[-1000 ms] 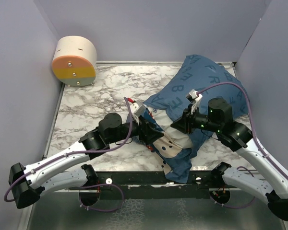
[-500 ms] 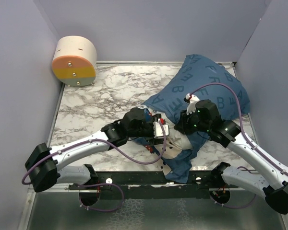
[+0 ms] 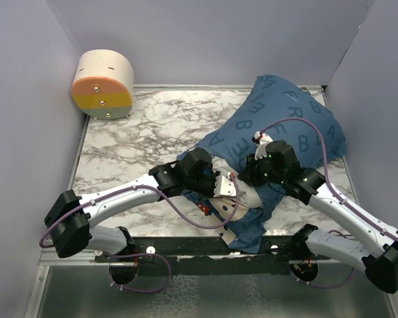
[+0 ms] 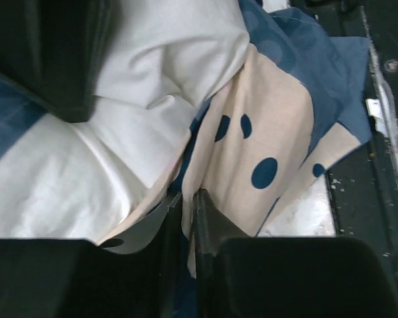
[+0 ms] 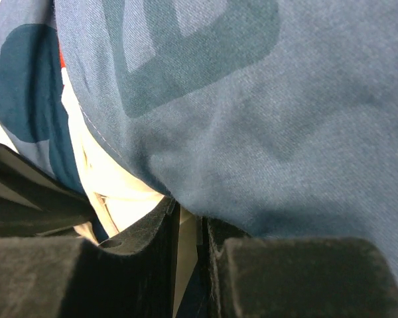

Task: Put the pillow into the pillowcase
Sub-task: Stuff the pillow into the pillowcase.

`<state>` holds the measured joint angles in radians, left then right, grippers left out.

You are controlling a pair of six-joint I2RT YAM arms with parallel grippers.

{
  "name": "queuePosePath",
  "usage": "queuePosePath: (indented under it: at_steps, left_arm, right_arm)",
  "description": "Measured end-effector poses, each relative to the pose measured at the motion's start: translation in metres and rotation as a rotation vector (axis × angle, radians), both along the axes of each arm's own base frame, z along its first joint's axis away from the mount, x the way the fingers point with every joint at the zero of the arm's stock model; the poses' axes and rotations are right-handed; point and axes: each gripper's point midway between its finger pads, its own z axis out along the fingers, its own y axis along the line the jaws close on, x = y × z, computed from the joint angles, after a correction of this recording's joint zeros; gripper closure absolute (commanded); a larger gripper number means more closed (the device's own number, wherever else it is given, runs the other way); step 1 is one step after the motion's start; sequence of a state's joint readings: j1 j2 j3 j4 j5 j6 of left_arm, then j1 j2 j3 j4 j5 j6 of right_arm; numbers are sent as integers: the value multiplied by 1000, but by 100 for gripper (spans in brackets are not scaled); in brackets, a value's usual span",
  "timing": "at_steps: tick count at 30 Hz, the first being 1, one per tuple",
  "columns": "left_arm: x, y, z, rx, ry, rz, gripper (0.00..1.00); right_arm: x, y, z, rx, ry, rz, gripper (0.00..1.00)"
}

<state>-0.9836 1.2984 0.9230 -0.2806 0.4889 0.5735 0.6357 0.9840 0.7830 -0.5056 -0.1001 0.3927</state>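
Blue cloth fills the right side of the marble table [image 3: 152,126]. That is the pillowcase [image 3: 285,122]. Its far end sits close to the back right corner, near both walls. Its near end droops over the front edge of the table. The left and middle of the table have bare room, with a round box [image 3: 103,85] in the far left corner. The white pillow [image 4: 86,179] pokes out of the open near end. The left gripper [image 4: 188,199] pinches the pillowcase's spotted cream edge, just beside the pillow. The right gripper [image 5: 189,212] pinches the pillowcase too, under a blue fold.
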Motion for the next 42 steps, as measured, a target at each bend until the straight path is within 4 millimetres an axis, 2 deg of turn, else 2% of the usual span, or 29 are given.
queuePosePath:
  at_steps: [3,4,5,6,11,14,17,20,23,26,30,33,34,36,37,39,42]
  left_arm:
    - [-4,-1,-8,44,56,-6,78]
    - [-5,-1,-10,55,71,-6,82]
    - [-6,-2,-13,71,91,-8,93]
    - [-8,-2,-16,86,113,-11,100]
    - [-11,-9,-14,123,190,-15,100]
    - [-14,-18,4,90,212,-25,100]
    - [-18,-29,38,-3,212,-42,100]
    - [-23,-30,72,-94,198,-44,100]
    - [-25,-27,99,-162,185,-32,100]
    - [-24,-25,109,-184,194,-10,100]
    - [-19,-22,107,-201,197,45,100]
    - [-12,-18,100,-234,180,115,100]
    - [-9,-17,99,-252,173,137,99]
    - [1,-14,92,-283,154,219,67]
    - [7,-11,88,-294,140,261,55]
    - [20,-5,83,-332,126,364,44]
    - [31,19,76,-396,160,525,33]
  right_arm:
    - [1,2,0,5,0,-1,83]
    - [2,2,0,5,0,-2,83]
    - [3,3,-1,6,3,-3,83]
    - [3,3,-2,8,5,-4,83]
    - [4,8,-7,18,26,2,82]
    - [5,12,-15,17,50,6,81]
    - [7,16,-31,14,100,-6,80]
    - [11,21,-46,25,127,-23,79]
    - [17,26,-50,51,127,-39,79]
    - [21,31,-53,86,114,-50,79]
    - [24,37,-64,108,118,-46,77]
    - [22,45,-68,134,125,-6,68]
    - [20,48,-68,144,127,16,61]
    - [13,54,-64,168,130,74,45]
    - [13,56,-57,198,108,99,37]
    - [-2,57,-36,253,61,161,24]
    - [-21,48,14,314,-68,216,21]
